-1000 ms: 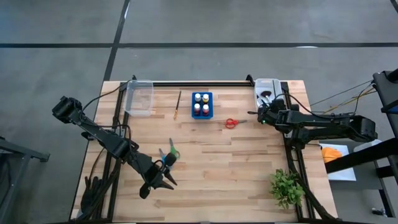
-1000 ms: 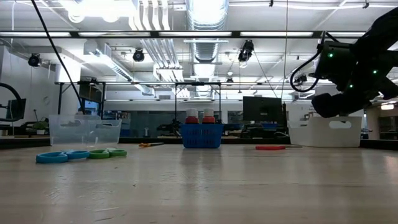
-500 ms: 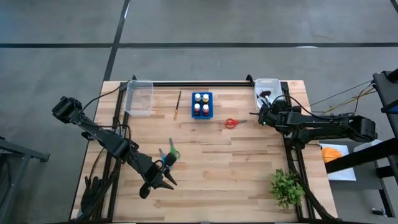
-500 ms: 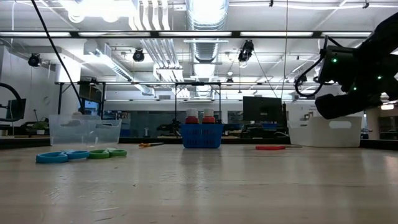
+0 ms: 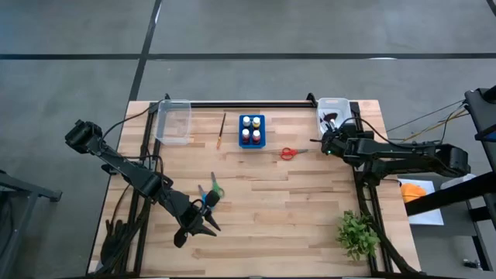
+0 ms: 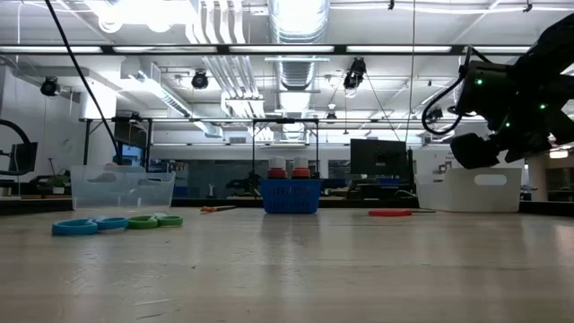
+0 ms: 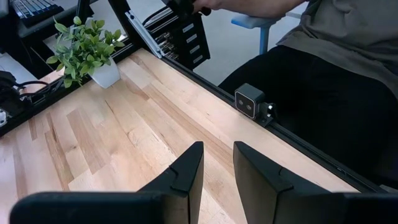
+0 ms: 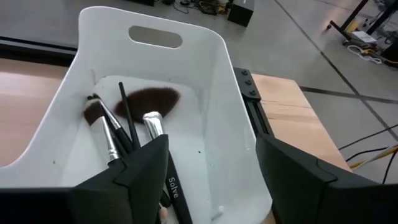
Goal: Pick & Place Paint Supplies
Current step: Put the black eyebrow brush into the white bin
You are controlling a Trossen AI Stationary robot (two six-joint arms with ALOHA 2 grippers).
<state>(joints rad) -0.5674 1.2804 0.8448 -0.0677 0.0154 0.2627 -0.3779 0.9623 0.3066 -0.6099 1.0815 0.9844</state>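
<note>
Right gripper (image 8: 205, 171) hangs over the white bin (image 5: 333, 108) at the bench's far right corner, jaws spread and holding nothing, brushes (image 8: 121, 134) lying inside, so I judge this the release end of a brush drop-off. Left gripper (image 7: 214, 168) waits near the front left edge, jaws slightly apart, empty. Next likely target: red scissors (image 5: 288, 153) just beside the blue holder (image 5: 251, 130), needing a low pinch on flat handles.

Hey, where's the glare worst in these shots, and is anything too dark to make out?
Low view: ceiling lights blow out to white, and the right gripper is a dark silhouette. Right wrist view: white bin bright, brushes clear. High view: evenly lit.
</note>
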